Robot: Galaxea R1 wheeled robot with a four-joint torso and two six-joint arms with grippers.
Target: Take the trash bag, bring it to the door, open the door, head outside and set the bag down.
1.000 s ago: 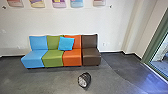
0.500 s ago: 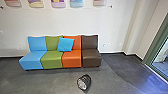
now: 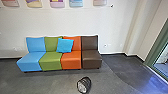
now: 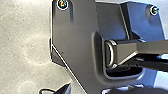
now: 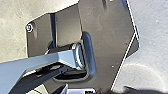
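Steer wide of the blue seat (image 3: 31, 60) at the left, smooth and puffy like leather, and the green seat (image 3: 51, 60) next to it. Look past the soft, square pillow (image 3: 65, 45) and orange seat (image 3: 71, 60) to the bottom middle for the likely trash bag (image 3: 84, 85): down on the grey floor (image 3: 50, 82), dark, round and wrinkly, pale at one end. Best to roll up slow, stop close, bend low, then grab gently so as not to rip. Can't tell about either claw, spread or pressed together. Further right, boxy brown seat (image 3: 91, 60), then the likely door (image 3: 156, 47), with green frame (image 3: 150, 58) and flat, shiny glass (image 3: 163, 66).
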